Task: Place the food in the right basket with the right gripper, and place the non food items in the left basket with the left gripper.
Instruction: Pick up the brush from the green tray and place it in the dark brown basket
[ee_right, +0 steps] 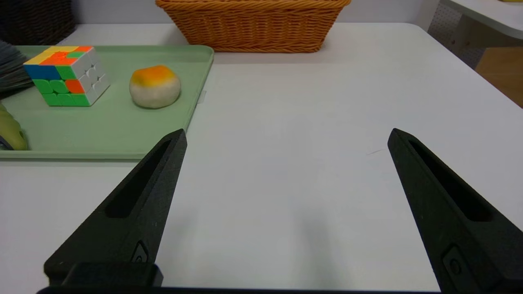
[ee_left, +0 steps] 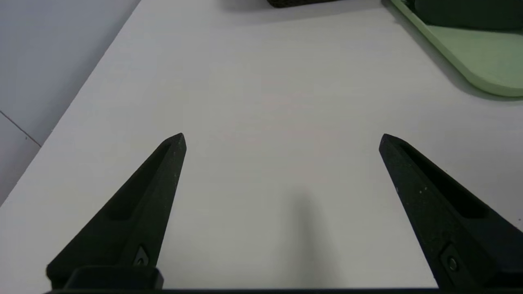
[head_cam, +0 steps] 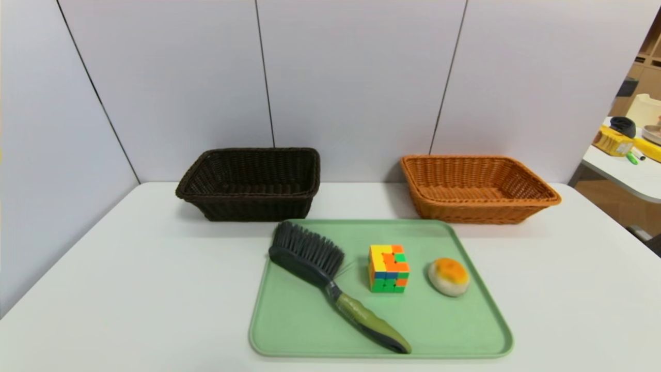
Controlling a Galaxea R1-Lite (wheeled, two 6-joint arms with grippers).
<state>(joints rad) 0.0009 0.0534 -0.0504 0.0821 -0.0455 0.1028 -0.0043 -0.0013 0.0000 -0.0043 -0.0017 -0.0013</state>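
The left gripper [ee_left: 282, 139] hangs spread over bare table [head_cam: 129, 289], left of the tray [head_cam: 289, 320]. The dark basket [head_cam: 251, 183] sits at the back wall, the orange basket [head_cam: 477, 188] well apart to its right. On the tray lie the brush [head_cam: 330, 284] (handle reaching the near rim), the cube [head_cam: 388, 268] and the bun [head_cam: 449, 276], near the right rim. The right gripper [ee_right: 286, 136] hangs spread over bare table right of the tray.

Head cam high, facing the wall; wrist cams low over table [ee_left: 261, 102], probably sharing tray [ee_right: 122, 134] edge.
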